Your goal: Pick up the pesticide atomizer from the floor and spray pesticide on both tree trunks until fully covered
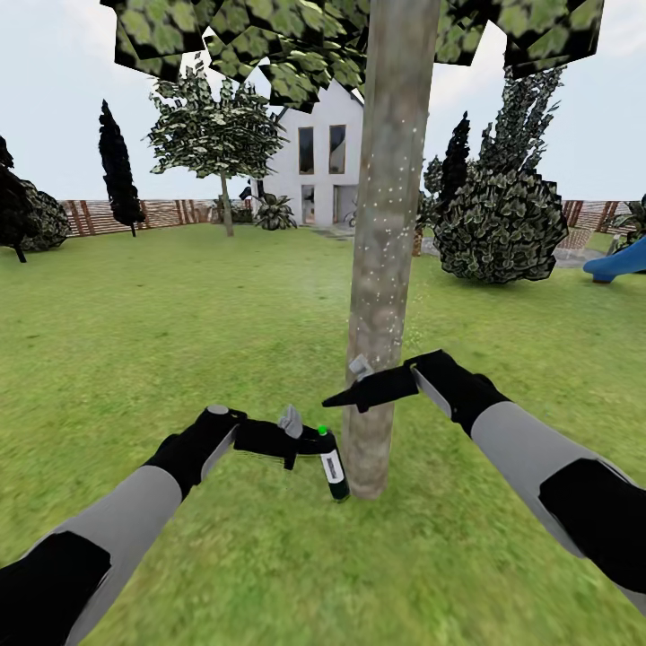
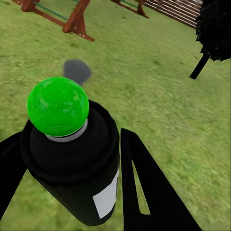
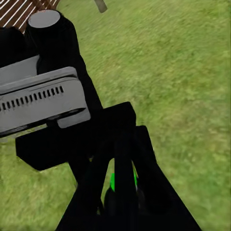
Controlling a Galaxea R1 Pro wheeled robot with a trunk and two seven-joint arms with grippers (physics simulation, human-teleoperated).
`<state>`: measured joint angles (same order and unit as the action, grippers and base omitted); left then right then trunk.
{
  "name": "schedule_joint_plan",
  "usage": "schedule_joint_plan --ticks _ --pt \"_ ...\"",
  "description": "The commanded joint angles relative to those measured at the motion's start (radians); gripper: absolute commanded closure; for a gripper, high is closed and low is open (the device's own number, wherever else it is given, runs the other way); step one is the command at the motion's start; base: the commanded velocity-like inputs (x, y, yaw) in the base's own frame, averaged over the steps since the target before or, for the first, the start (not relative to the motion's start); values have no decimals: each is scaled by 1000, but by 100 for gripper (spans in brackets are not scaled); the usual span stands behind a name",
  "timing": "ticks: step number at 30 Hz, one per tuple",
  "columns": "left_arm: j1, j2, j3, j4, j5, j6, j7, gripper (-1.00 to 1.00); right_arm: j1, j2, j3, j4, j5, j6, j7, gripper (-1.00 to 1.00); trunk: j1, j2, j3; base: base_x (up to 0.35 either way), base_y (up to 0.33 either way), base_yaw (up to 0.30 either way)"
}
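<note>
- Head view: the pesticide atomizer (image 1: 331,461) is clamped in the left gripper (image 1: 305,441), held low over the lawn (image 1: 161,314) just beside the foot of the near tree trunk (image 1: 386,242). Its long axis runs roughly upright with a slight lean — green cap up, dark body and white label down. The trunk lies immediately to the can's right, so a spray has only a short gap to cross. White specks of pesticide (image 1: 392,202) dot the bark from mid-height upward; the lowest stretch of the trunk looks barer, which I judge to be the part left to cover.
- Head view, other arm: the right gripper (image 1: 354,388) reaches in front of the trunk, above the can; its dark fingers come to a point and hold nothing, but whether they are fully closed I cannot tell. The second tree (image 1: 215,135) stands far off by the fence (image 1: 161,213), not yet reached.
- Left wrist view: the atomizer (image 2: 72,149) sits between the two black fingers (image 2: 144,187), gripped around its body, the green cap toward the camera.
- Right wrist view: past the right gripper (image 3: 122,192), a green sliver of the atomizer (image 3: 113,181) peeps between its fingers — both arms are working, the left holding the can and the right poised above its cap to press it.
</note>
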<state>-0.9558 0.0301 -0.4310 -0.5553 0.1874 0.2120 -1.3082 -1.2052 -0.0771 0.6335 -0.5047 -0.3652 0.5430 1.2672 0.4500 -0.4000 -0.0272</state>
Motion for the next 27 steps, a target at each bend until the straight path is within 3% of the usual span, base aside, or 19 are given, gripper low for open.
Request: schedule_joint_plan --ticks 1,5,10,22,25,27 --pt "0 0 8 0 0 2 0 100 0 0 0 1 0 0 0 100 0 0 0 0 0 0" --pt "0 1 21 -6 0 6 0 100 5 4 0 28 1 -1 -3 100 0 0 0 0 0 0" --pt "0 1 21 -6 0 6 0 100 7 33 0 31 2 -2 -5 100 0 0 0 0 0 0" --pt "0 1 21 -8 1 6 0 100 10 38 2 47 2 -3 -6 100 0 0 0 0 0 0" --pt "0 1 21 -9 1 6 0 100 10 46 69 49 1 -3 -9 100 0 0 0 0 0 0" --pt "0 1 21 -9 1 6 0 100 10 46 84 49 1 -3 -9 100 0 0 0 0 0 0"
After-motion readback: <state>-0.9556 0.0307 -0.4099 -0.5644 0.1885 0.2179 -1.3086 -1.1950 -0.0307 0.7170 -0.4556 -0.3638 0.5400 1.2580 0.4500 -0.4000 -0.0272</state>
